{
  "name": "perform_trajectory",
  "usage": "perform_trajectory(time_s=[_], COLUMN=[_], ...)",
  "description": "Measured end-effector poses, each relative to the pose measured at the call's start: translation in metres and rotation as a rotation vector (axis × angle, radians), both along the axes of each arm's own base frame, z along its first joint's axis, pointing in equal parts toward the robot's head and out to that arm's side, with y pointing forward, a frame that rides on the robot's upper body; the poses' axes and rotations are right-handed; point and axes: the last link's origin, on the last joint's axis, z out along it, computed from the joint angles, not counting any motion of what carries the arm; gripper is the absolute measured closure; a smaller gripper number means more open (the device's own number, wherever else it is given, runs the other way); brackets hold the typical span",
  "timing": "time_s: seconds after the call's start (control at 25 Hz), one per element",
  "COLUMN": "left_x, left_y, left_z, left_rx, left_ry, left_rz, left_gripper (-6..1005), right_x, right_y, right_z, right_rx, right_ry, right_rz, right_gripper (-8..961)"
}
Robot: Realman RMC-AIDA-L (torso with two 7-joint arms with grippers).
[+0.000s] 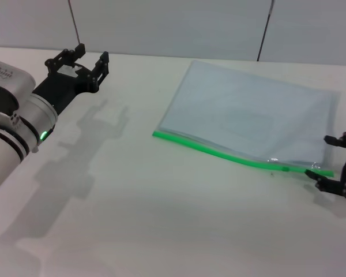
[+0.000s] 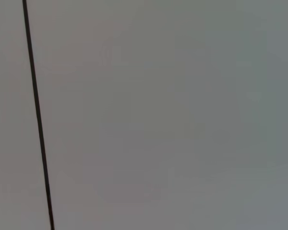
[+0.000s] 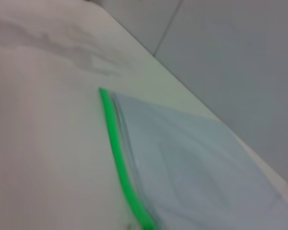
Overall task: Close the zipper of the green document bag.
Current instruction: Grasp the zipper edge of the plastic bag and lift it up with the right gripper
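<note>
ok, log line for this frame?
phase: approach | right gripper open at zipper end of green document bag, no grasp | slider near that end | left gripper open, raised, away

Right gripper cut off by head view's edge; zipper slider visible just left of the gripper's fingers; right wrist view blurred.

Green document bag: translucent pale blue-grey, unpatterned. Zipper: bright green strip with a darker green slider. Surface: plain white; left claw and right claw: black.
</note>
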Motion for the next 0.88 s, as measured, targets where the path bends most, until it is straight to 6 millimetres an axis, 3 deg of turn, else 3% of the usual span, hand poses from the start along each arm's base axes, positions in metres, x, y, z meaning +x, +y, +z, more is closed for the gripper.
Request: perform_trajectory(time_s=[0.88], left_x=[-0.006], left_y=[-0.001], left_z=[-0.001], left_rx=[-0.009], left_ry=[0.01], left_rz=[0.034], left_gripper=[462], right_x=[-0.006], right_y=[0.003], right_z=[0.013], right_rx=[-0.012], right_ry=[-0.147], right_rz=[0.081], right_gripper=[140])
